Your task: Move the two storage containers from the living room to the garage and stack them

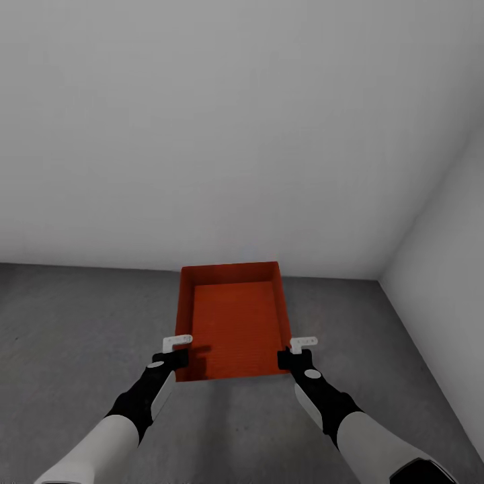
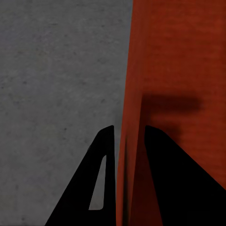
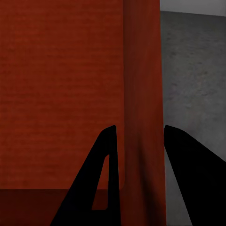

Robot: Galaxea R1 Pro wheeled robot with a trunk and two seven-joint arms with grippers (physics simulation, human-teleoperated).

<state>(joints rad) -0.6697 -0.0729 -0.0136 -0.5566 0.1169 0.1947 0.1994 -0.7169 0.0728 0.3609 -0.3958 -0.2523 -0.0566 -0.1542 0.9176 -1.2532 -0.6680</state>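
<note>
While both tools clamp container side walls, left tool, right tool, I lower level onto floor, lower centre frame.

The storage container sits between both arms, above the floor, before the wall.
</note>
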